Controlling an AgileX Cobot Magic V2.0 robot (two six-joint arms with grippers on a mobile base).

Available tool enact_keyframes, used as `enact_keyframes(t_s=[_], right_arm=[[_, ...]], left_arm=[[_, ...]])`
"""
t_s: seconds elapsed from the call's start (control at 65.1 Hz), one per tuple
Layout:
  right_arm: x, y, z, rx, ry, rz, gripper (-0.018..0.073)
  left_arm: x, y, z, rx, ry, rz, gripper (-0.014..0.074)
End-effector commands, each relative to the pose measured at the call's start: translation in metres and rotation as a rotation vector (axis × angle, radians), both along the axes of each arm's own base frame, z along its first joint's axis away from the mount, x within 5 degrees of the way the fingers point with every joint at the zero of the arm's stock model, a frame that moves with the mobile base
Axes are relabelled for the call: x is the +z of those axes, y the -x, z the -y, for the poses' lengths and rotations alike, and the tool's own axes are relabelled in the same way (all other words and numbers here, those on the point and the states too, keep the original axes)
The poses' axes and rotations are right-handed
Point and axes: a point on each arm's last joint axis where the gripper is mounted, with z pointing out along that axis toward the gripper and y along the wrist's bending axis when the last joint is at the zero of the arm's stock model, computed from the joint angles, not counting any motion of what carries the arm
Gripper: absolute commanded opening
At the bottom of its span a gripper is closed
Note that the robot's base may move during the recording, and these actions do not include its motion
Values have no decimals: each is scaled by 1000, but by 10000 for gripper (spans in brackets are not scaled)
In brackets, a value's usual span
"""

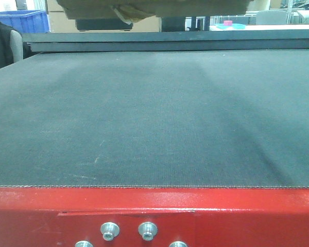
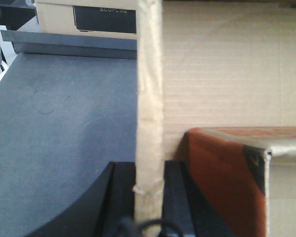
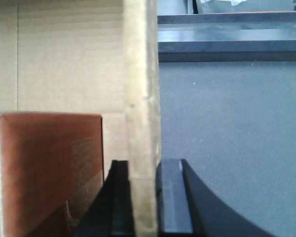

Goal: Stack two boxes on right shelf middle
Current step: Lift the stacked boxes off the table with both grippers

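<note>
Left wrist-mounted view shows the left gripper (image 2: 149, 170) clamped on a wall of the cardboard box (image 2: 222, 74), right gripper (image 3: 143, 168) likewise, holding it over the belt table (image 1: 154, 118); a level carry to the shelf seems next.

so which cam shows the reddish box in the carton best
Right wrist: the reddish box shows one broad face with faint print, lower left. Left wrist catches only a corner of it, top and one side, softer. The front view shows just the carton's underside at the top edge, so the reddish box is hidden there.
</note>
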Motion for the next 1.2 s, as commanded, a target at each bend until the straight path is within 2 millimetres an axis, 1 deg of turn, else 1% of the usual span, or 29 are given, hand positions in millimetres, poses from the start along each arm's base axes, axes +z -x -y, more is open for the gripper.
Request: enact_keyframes(t_s=[0.0, 0.292, 1.183], right_arm=[[12, -2, 1, 10, 3, 91, -154], [11, -1, 2, 3, 5, 78, -154], [12, -2, 1, 7, 4, 85, -154]], left_arm=[[11, 3, -4, 0, 16, 65, -111], [8, 4, -6, 20, 10, 24, -111], [8, 4, -6, 17, 11, 30, -111]])
